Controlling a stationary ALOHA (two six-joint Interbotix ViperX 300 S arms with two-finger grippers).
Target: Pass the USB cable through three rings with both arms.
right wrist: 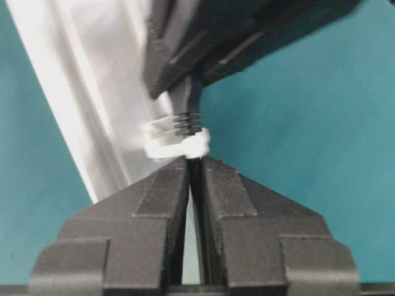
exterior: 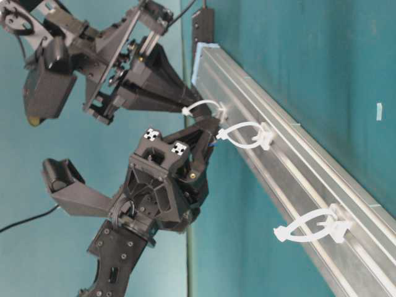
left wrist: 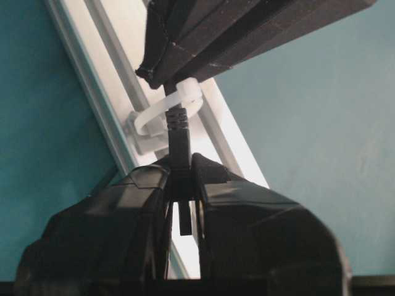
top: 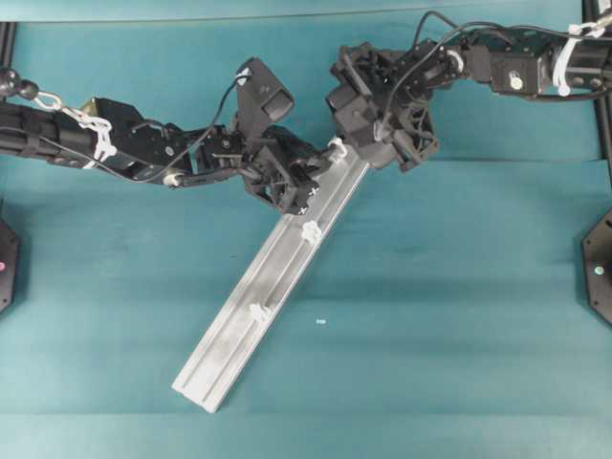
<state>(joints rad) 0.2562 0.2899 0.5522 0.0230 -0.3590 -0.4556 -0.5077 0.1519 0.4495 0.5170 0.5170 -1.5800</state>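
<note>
Threading plug (left wrist: pixel 179 139) through first ring (left wrist: pixel 170 111) at rail's (top: pixel 258 296) top end. Left gripper (left wrist: pixel 183 176) clamped on plug, right gripper (right wrist: pixel 194 165) clamped on cable behind ring. Next: release right, draw through.

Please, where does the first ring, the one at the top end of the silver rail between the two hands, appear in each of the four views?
Overhead: the first ring, above centre, at the upper end of the rail.
Table-level, above centre, at the dark fingertips.
Left wrist, above centre, around the USB cable.
Right wrist, centre, around the cable.
Shared landmark: the silver rail.
</note>
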